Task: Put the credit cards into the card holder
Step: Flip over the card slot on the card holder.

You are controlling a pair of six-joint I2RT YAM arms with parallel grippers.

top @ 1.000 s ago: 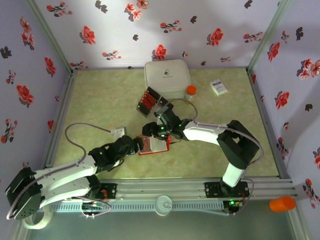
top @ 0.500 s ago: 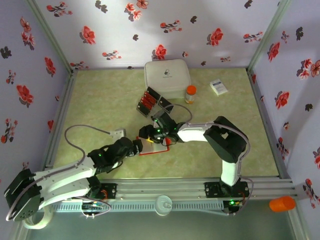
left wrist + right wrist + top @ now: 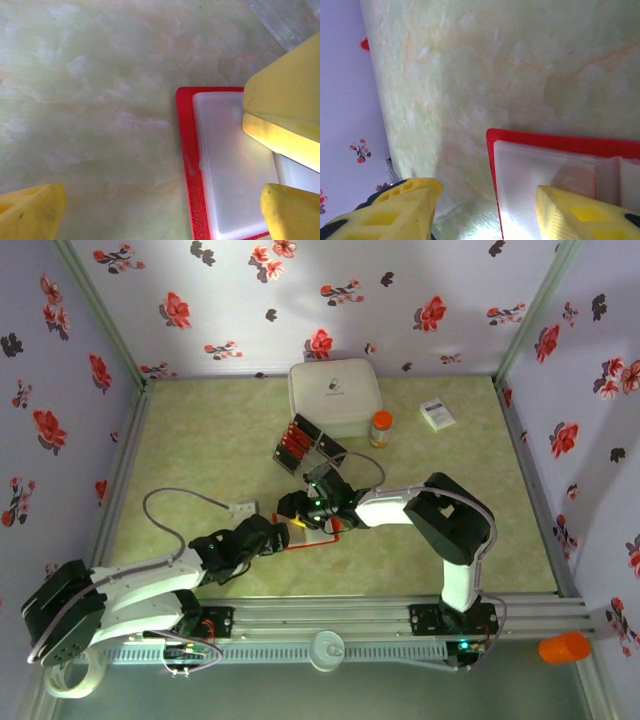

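Left gripper (image 3: 160, 202) and right gripper (image 3: 487, 192), fingers spread, holder (image 3: 187, 150) corner between each pair: hovering over it; next, pinch a card (image 3: 293, 443) edge

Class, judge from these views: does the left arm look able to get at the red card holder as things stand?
Probably yes. The left gripper is open at the card holder's bare left edge, and the right gripper sits over its other side.

Top view: bright, even overhead light; faint soft shadows on table (image 3: 200, 440); slightly soft, walls bowed near corners. Left wrist: glare on card holder (image 3: 187, 165) pocket at 4 o'clock; near foreground blurred. Right wrist: pocket washed out at 6 o'clock.
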